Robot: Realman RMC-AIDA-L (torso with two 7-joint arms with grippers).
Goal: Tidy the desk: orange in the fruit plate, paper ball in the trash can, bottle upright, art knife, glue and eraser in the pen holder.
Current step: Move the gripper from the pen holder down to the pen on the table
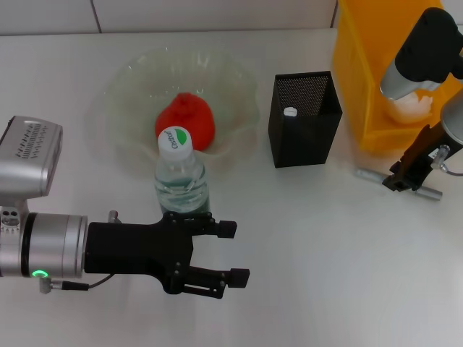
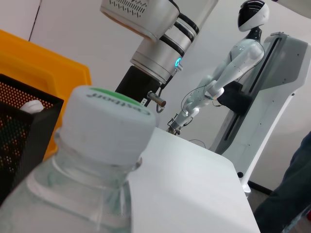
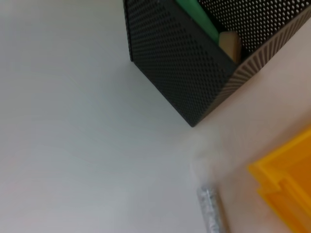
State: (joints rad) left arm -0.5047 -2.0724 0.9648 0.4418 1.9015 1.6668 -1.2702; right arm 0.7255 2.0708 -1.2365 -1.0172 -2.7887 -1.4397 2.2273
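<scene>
The bottle (image 1: 181, 177) stands upright by the near rim of the glass fruit plate (image 1: 239, 79), its white cap (image 2: 107, 116) close up in the left wrist view. The orange (image 1: 187, 119) lies in the plate. My left gripper (image 1: 234, 253) is open just in front of the bottle, with nothing between its fingers. The glue's white cap (image 1: 290, 112) shows in the black mesh pen holder (image 1: 304, 119), and the eraser (image 3: 231, 43) is also in it. The silver art knife (image 1: 427, 192) lies on the table under my right gripper (image 1: 406, 175). A paper ball (image 1: 409, 108) sits in the yellow trash can (image 1: 362, 72).
The trash can stands at the far right, right behind my right arm, with the pen holder (image 3: 184, 68) just to its left. The art knife (image 3: 211, 208) lies between them and the table's near side. Another robot (image 2: 243, 58) stands beyond the table.
</scene>
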